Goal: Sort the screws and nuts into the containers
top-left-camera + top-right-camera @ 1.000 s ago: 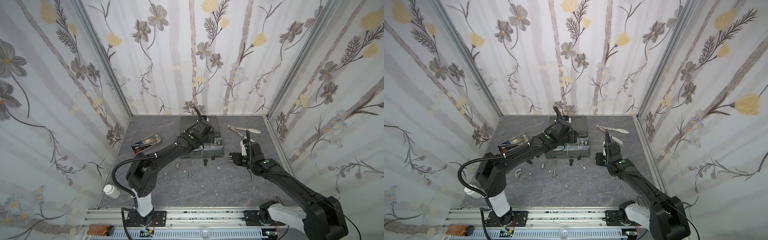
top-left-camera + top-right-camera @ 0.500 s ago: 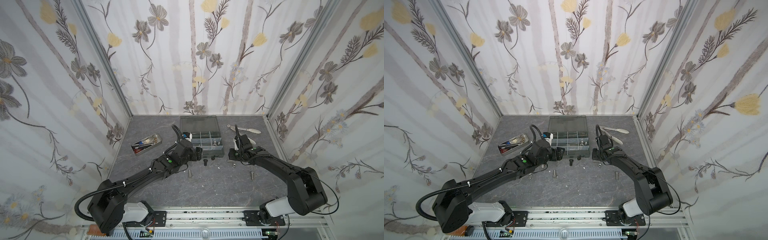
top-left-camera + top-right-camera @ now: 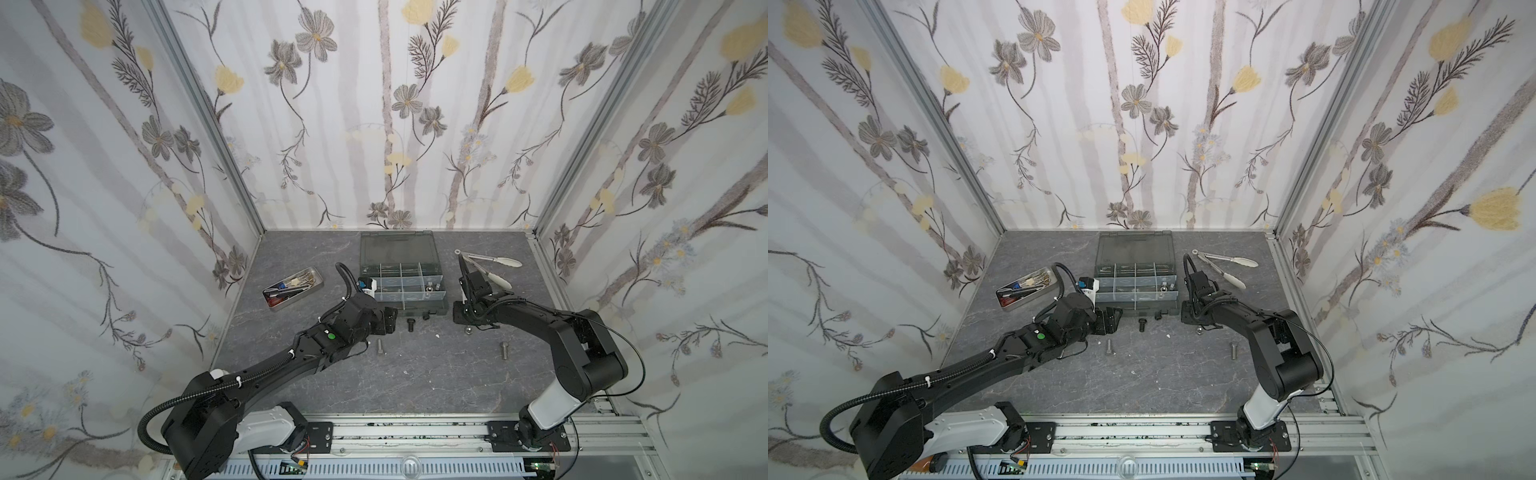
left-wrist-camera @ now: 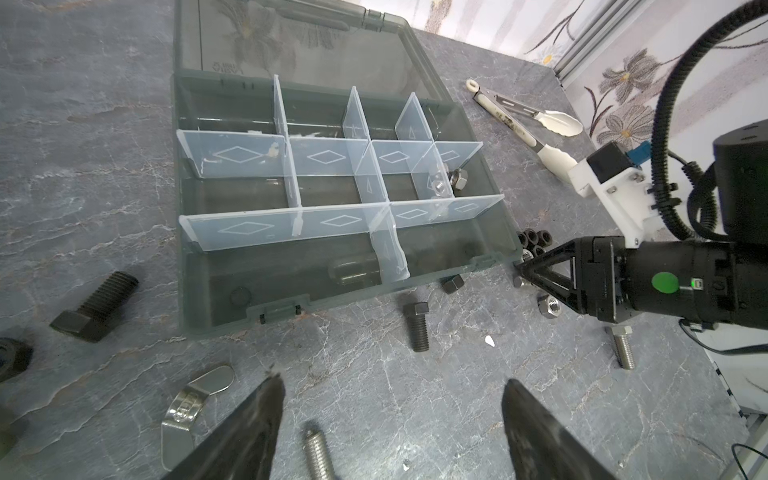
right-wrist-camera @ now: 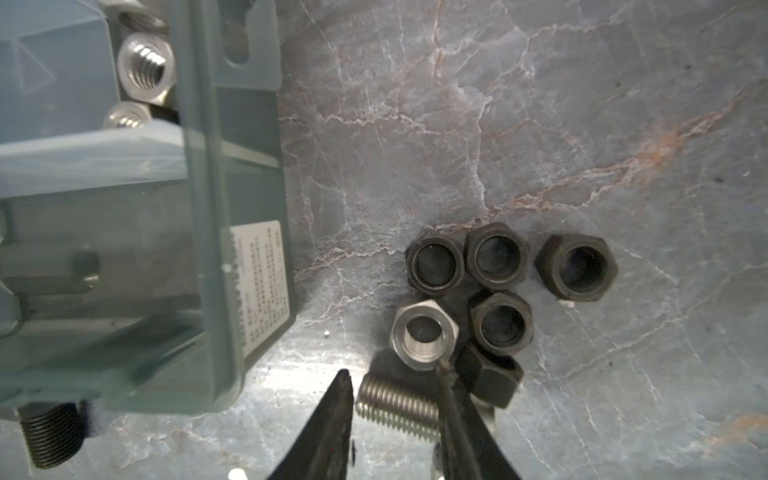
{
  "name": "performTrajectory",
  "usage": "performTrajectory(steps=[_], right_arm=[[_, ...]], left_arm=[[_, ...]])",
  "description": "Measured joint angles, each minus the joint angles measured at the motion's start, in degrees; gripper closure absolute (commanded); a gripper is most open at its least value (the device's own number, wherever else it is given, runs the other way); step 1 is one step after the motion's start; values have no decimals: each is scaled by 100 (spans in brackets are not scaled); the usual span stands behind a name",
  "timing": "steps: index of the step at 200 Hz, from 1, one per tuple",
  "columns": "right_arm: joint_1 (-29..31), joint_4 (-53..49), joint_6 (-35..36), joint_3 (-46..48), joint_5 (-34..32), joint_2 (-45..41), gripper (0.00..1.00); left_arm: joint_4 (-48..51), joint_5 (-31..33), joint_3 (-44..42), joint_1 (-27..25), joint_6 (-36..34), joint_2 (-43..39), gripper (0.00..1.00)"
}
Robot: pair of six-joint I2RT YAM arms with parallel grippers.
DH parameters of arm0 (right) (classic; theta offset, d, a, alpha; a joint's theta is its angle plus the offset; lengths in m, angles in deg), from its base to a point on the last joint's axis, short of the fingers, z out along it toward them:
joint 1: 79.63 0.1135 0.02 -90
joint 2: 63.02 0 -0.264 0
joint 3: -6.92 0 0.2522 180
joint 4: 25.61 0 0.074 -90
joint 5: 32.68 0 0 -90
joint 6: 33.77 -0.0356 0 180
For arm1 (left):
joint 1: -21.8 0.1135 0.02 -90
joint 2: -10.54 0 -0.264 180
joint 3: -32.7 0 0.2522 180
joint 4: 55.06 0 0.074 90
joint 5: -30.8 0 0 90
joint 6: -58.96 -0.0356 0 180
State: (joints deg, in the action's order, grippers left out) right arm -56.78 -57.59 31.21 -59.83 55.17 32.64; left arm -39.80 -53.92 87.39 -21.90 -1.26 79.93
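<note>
The grey-green organizer box [image 3: 419,308] stands open, and one of its containers [image 4: 451,180] holds silver nuts. My left gripper [image 4: 392,384] is open, low in front of the box [image 3: 1142,308], with a silver screw's [image 4: 318,453] threaded end lying between its fingers and a wing nut [image 4: 195,407] beside it. My right gripper [image 5: 395,370] sits at the box's right front corner, jaws narrowly open. A silver screw [image 5: 399,405] lies on the table between them, and one finger crosses over its shaft. Just beyond are several black nuts [image 5: 496,257] and a silver nut [image 5: 424,332].
A black screw [image 3: 411,324], two silver screws [image 3: 379,347] [image 3: 504,350] and a silver nut [image 3: 467,330] lie loose in front of the box. A bigger black screw [image 4: 95,307] lies near the box's left front corner. The tongs [image 3: 490,262] are at the back right, the metal tool tray [image 3: 293,289] at the left.
My left arm has pulled back from over the box down to the table in front of it, jaws wider. My right gripper moved left to the box's corner and narrowed slightly.
</note>
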Motion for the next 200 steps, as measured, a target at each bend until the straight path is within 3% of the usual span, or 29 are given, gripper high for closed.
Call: performTrajectory(steps=[93,170,200], right_arm=[[-9,127,7,-175,-190,369,62],[50,179,63,-306,-413,501,82],[74,85,63,-332,-444,306,86]], left_arm=[[-125,-63,-2,0,0,177,18],[-125,-87,-2,0,0,175,18],[-127,-103,-7,0,0,151,17]])
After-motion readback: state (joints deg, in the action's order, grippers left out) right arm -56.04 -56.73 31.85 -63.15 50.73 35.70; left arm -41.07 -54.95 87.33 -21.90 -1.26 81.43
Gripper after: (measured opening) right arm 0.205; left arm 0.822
